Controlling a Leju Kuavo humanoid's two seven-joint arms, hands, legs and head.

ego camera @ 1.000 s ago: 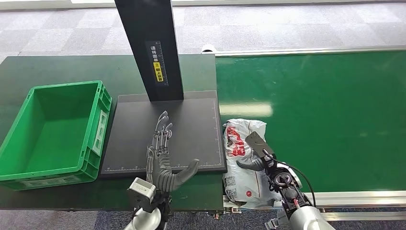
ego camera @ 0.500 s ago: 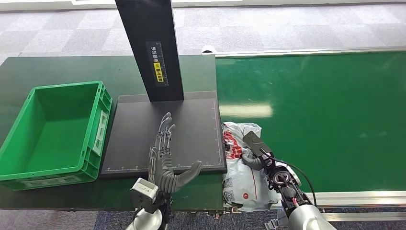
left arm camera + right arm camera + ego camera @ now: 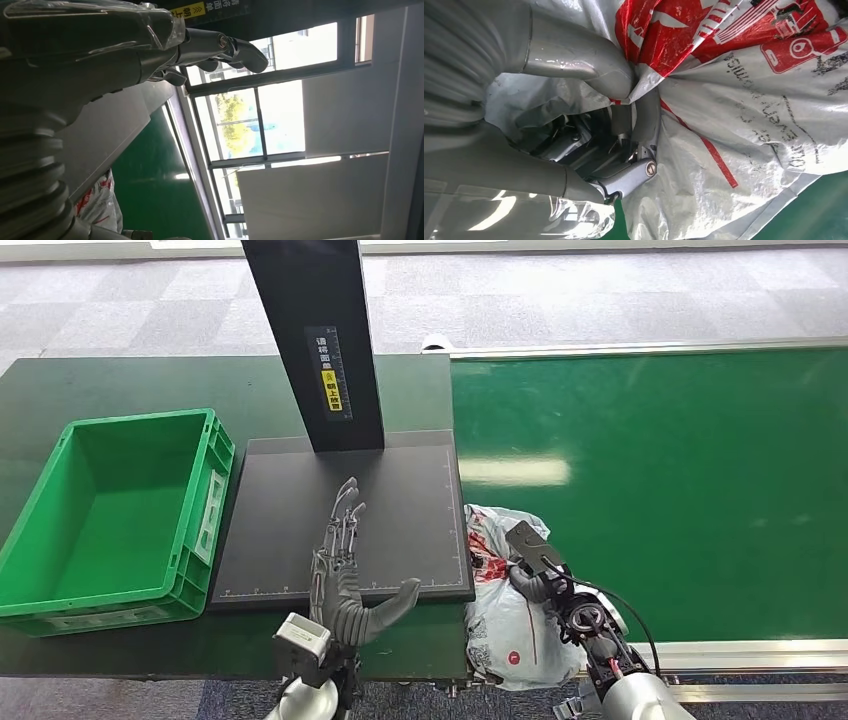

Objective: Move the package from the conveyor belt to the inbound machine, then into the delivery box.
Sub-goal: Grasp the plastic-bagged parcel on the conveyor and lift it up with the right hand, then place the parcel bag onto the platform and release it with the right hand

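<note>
The package (image 3: 505, 585), a crumpled grey-and-red bag, is bunched in the right robot hand (image 3: 535, 565) at the conveyor belt's (image 3: 680, 490) near edge. Left of it, the left robot hand (image 3: 345, 575) hovers spread and empty over the inbound machine's (image 3: 400, 490) black plate.

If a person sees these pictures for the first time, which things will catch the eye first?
First the white and red package at the near edge of the green belt, crumpled in the grip of the right hand. Then the bright green box, empty, at the far left. Between them, the left hand hovers with fingers apart over the black machine.
</note>
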